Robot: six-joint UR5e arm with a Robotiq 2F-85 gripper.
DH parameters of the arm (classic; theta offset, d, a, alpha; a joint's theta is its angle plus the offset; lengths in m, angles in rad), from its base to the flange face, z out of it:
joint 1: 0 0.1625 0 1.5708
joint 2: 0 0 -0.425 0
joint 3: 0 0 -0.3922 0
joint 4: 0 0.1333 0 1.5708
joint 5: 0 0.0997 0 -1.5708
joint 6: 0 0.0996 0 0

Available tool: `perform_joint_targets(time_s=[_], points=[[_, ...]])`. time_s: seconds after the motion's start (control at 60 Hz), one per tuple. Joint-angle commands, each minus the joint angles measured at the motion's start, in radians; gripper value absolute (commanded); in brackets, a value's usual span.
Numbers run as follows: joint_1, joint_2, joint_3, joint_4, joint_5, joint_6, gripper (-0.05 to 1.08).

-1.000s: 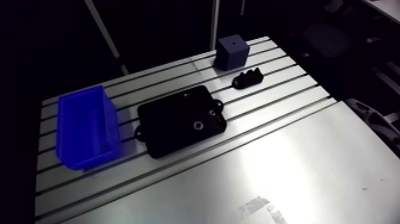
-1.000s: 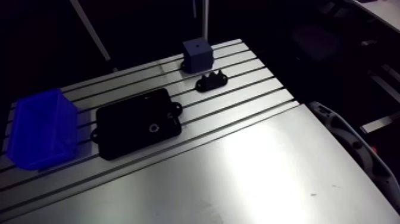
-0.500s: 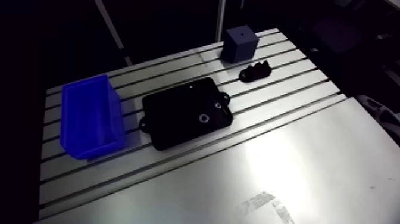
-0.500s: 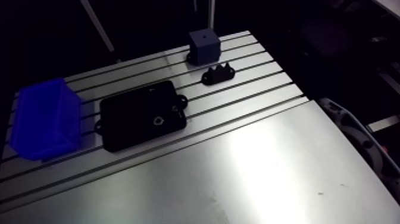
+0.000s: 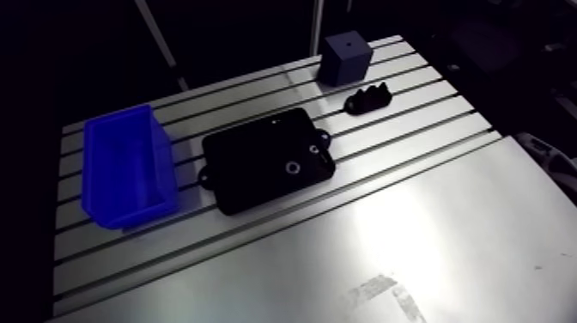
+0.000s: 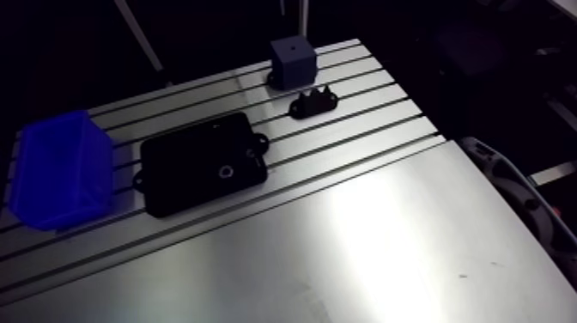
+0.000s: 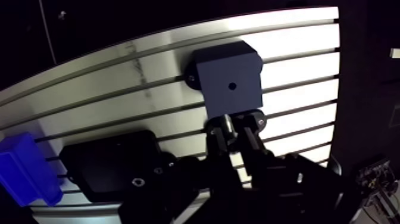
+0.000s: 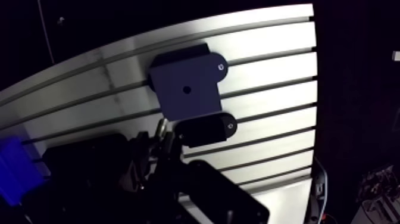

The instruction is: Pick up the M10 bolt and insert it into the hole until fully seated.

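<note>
M10 bolt (image 7: pixel 227 124) in claw (image 7: pixel 233 129) (pinched), slotted table (image 7: pixel 119 77)

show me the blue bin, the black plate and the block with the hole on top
blue bin (image 6: pixel 64 176): arm view, on the side wall facing the camera
black plate (image 5: pixel 249 172): arm view, on its bare flat top, beside the round hole
block (image 7: pixel 229 68): wrist view, on its top face, near the small hole

The arm view looks down from high, well back from the cube (image 5: pixel 347 57); the wrist view faces down just above it. Both share cube, black plate (image 5: pixel 266 161), blue bin (image 5: pixel 129 176).
</note>
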Motion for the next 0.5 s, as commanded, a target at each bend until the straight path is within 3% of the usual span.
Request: perform_joint_targets(time_s=[0.017,0.5], points=[[-0.008,0.021,0.000,0.001,0.005,-0.002,1.08],[-0.023,0.041,0.006,-0.011,0.010,-0.026,1.08]])
